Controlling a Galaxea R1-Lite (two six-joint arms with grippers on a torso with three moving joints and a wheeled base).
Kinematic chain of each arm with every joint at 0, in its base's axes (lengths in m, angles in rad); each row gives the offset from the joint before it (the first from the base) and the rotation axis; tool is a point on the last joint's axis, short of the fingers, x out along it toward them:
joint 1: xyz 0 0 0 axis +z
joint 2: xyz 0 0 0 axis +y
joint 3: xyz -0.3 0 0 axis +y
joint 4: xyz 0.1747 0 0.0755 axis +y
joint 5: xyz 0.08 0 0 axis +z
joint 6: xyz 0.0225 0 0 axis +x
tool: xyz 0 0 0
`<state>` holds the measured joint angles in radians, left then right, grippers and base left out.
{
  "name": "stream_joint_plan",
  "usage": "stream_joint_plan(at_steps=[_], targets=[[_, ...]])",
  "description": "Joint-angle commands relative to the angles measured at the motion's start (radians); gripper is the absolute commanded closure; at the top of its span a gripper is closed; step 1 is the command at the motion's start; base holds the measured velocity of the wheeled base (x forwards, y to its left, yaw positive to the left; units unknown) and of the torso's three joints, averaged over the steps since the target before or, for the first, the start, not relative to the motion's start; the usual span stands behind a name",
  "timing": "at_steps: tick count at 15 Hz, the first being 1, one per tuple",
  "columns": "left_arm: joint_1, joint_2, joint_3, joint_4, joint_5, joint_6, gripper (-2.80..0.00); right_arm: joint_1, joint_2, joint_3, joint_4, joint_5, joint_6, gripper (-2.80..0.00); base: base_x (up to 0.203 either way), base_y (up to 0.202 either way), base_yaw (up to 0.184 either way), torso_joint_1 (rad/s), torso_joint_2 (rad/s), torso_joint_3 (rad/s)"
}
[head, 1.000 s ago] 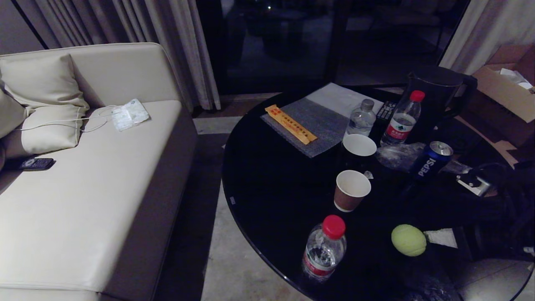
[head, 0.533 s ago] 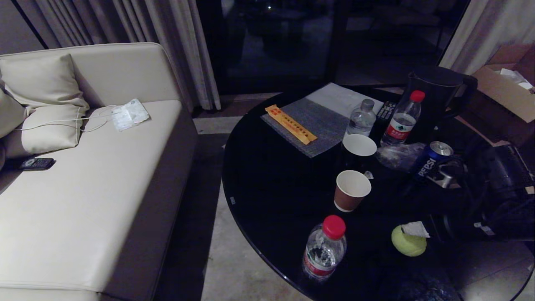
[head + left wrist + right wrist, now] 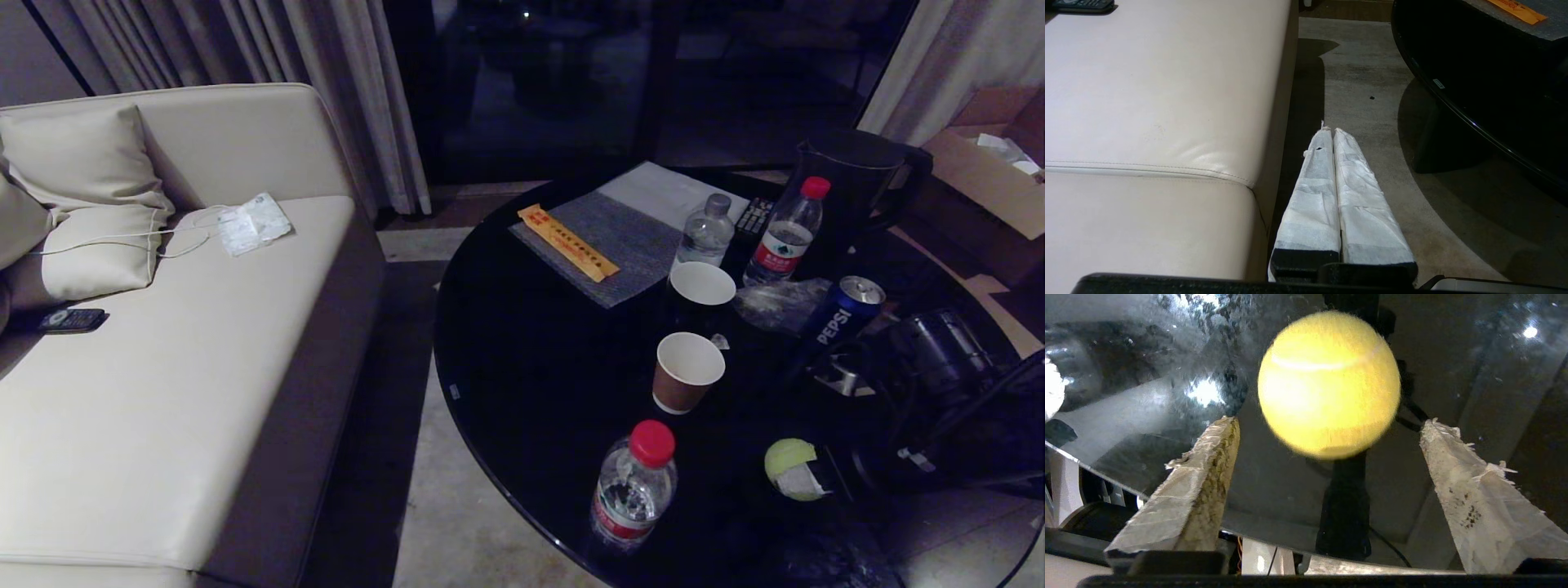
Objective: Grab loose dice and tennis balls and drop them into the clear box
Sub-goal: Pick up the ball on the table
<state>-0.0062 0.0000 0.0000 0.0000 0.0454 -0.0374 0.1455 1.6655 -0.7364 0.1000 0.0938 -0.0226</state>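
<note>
Right wrist view shows the right gripper [image 3: 1327,424] spread wide, empty, straddling the tennis ball [image 3: 1329,381]; light and fuzzy, likely to roll, best pinched across its middle.

A dim hotel room or living room: a cream leather sofa [image 3: 188,367] with cushions [image 3: 77,159] at nine o'clock, long curtains [image 3: 245,49] at eleven, and a round black glass table [image 3: 522,384] at three holding paper cups [image 3: 687,371], water bottles [image 3: 633,486] and a kettle [image 3: 857,184].

A red-capped water bottle [image 3: 633,490] stands left of the right end effector [image 3: 804,482]. Beyond it on the black table [image 3: 531,384] stand a paper cup [image 3: 686,371] and a Pepsi can [image 3: 841,312].
</note>
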Motion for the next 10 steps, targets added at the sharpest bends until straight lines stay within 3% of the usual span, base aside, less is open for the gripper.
stream_joint_plan(at_steps=[1,10], targets=[[0.0,0.002,0.002,0.0,0.001,-0.001,0.0,0.004,0.048,-0.009,-0.002,0.001,0.0,-2.8,0.0,0.0,0.0,0.0,0.0,0.0],[0.0,0.002,0.002,0.0,0.001,-0.001,0.0,0.005,0.119,-0.041,-0.079,-0.009,-0.002,-2.8,0.0,0.0,0.0,0.0,0.0,0.0]])
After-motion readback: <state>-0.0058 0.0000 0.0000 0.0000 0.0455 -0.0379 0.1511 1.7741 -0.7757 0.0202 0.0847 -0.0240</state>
